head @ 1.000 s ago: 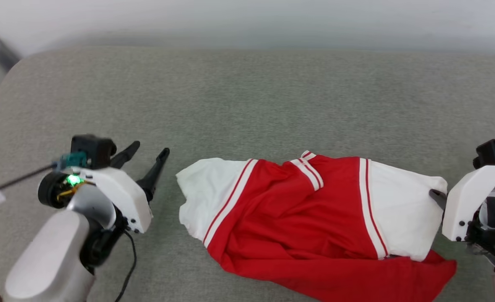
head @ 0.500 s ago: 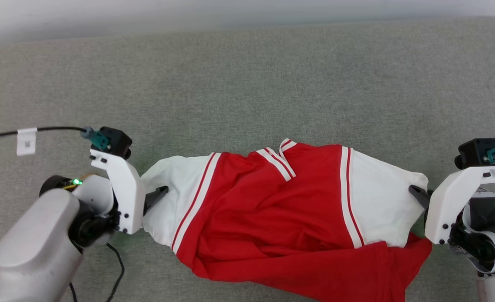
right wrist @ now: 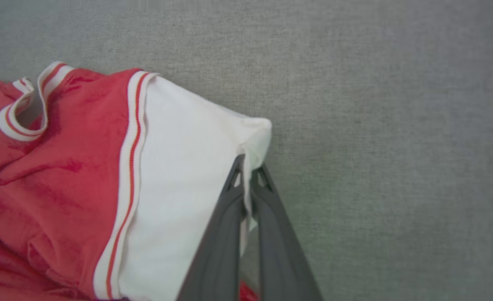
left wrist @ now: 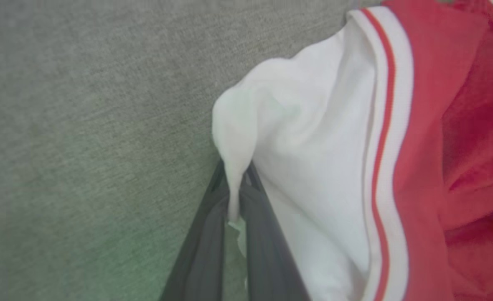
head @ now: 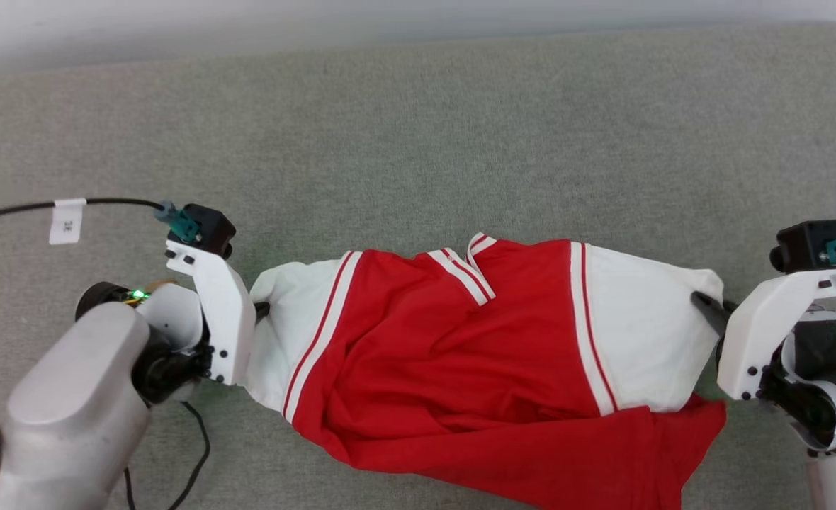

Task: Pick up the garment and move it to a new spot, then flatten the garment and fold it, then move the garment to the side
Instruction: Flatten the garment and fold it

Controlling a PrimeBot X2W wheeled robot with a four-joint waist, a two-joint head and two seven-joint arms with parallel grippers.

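The garment (head: 460, 368) lies crumpled on the grey cushion (head: 418, 142). Both grippers are clamped on its 2 white sleeves: left gripper (left wrist: 235, 175) on the left, right gripper (right wrist: 250, 169) on the right. A tagged black cable (head: 67, 221) trails beyond the left sleeve.

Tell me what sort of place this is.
Probably an indoor test setup, though little shows: a broad grey fabric-covered surface, like a cushion or padded table, holds the garment, a plain pale wall, apparently, runs behind, and a tagged cable trails to the left arm.
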